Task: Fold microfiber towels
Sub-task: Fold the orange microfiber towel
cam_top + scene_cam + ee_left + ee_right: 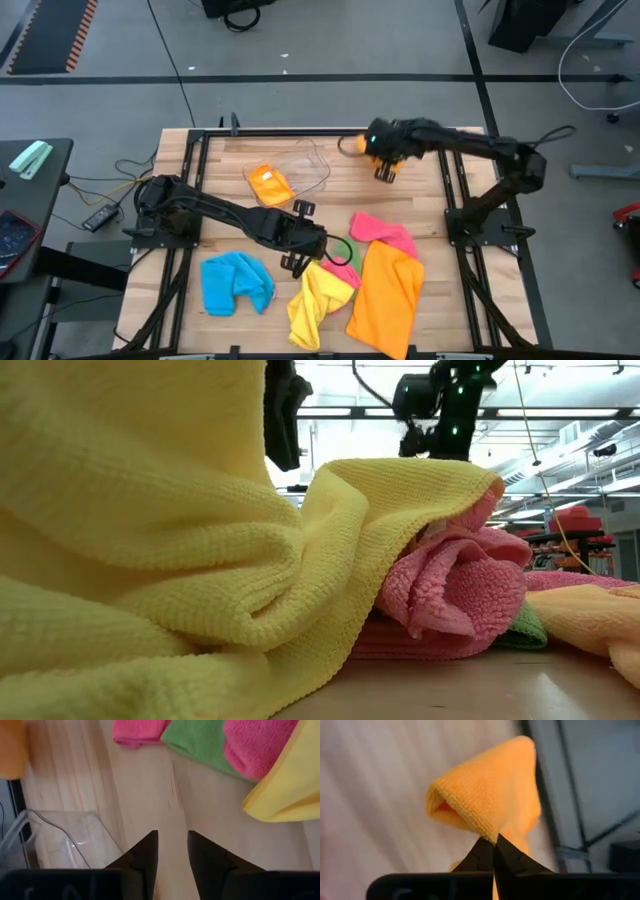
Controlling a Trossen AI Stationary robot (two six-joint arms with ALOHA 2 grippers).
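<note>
An orange towel [487,787] hangs bunched from the right pincer [493,841], whose fingertips are pinched together on a fold of it; in the high view this pincer [383,172] sits near the far edge of the worktop [420,205], toward its right far corner, with only a small bit of orange cloth [349,145] showing beside the wrist. A second small orange towel [270,185] lies in the clear plastic tub [310,160], which rests near the far edge around its middle. The other towels lie toward the near edge: a blue towel [236,282] left of centre, a crumpled yellow towel [316,303] at the middle, a large orange towel [387,292] to its right, a pink towel [381,231] just beyond that one, and a green towel [343,253] mostly covered by pink and yellow cloth. The left pincer [300,236] hovers over bare wood at the worktop's middle, just beside the green and pink cloth, between the tub and the pile; its fingers [145,857] stand a narrow gap apart and hold nothing.
</note>
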